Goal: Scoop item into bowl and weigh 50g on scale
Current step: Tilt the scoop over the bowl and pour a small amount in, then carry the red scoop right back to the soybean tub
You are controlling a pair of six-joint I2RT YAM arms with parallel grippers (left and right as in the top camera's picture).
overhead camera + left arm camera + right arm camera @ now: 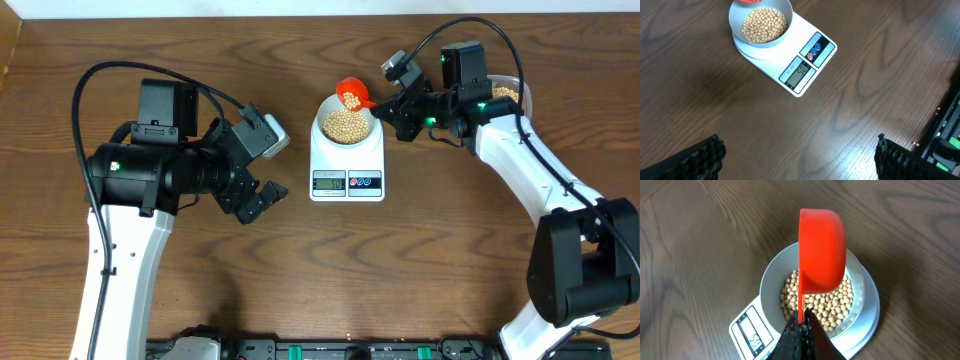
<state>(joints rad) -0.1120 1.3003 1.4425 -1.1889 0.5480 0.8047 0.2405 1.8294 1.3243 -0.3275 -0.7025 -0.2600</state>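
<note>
The pale bowl (346,124) holds tan beans (346,123) and stands on the white scale (347,165), whose display (328,182) is lit. My right gripper (385,108) is shut on the handle of a red scoop (354,94), tipped on its side over the bowl's far rim. In the right wrist view the scoop (822,250) hangs over the beans (827,305), gripped at its handle by the fingers (801,325). My left gripper (257,200) is open and empty left of the scale. Bowl (760,22) and scale (802,65) show in the left wrist view; the fingers (800,155) are spread wide.
A clear plastic tub (506,95) with more beans sits at the back right, partly behind my right arm. Bare wooden table lies in front of the scale. A dark equipment rail (330,350) runs along the front edge.
</note>
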